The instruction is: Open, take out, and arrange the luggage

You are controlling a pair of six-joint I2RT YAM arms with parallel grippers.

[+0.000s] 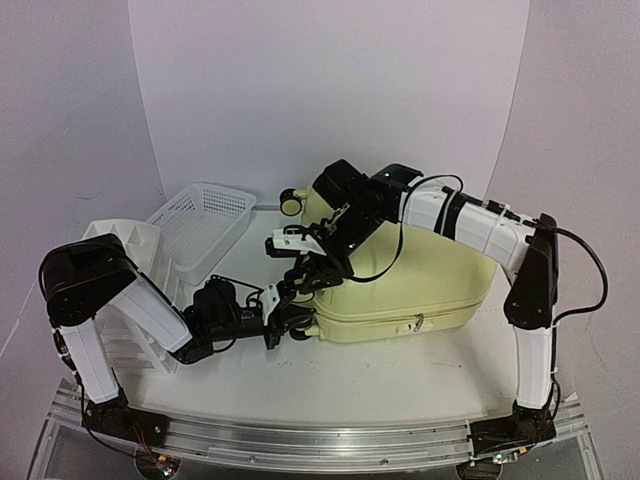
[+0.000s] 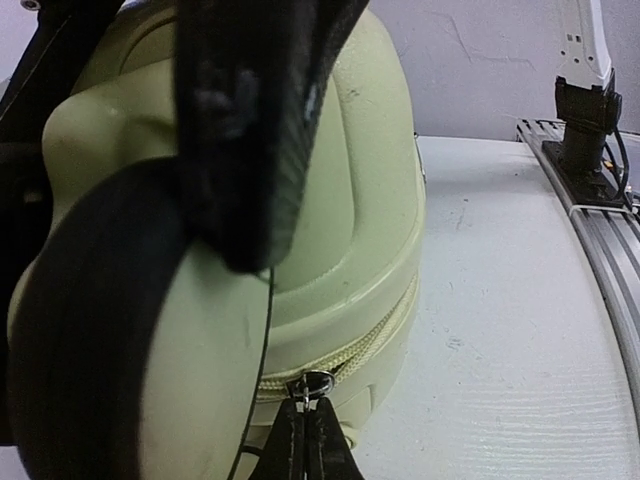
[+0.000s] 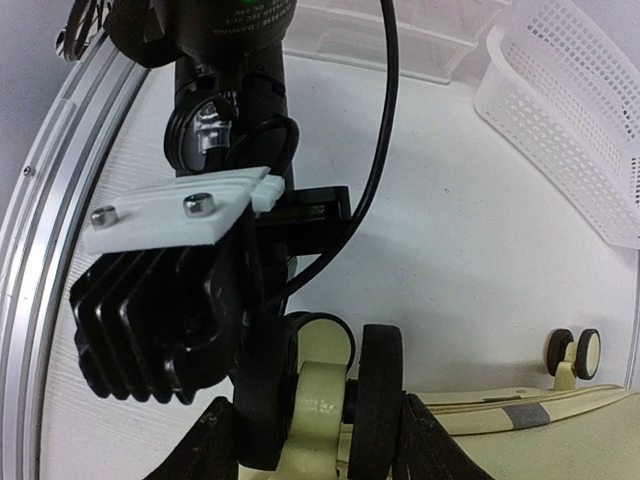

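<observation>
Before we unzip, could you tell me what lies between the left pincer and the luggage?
Only the zipper pull, pinched in the left pincer at the luggage seam; see the left wrist view.

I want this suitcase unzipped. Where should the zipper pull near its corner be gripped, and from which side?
Pinch the zipper pull by its small metal ring, coming in square to the zip seam of the luggage; it stands proud of the shell there. The left gripper looks closed on it so.

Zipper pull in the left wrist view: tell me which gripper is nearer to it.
Left. The left gripper is pinching the zipper pull on the luggage; the right gripper grips a wheel close by, not touching the pull.
</observation>
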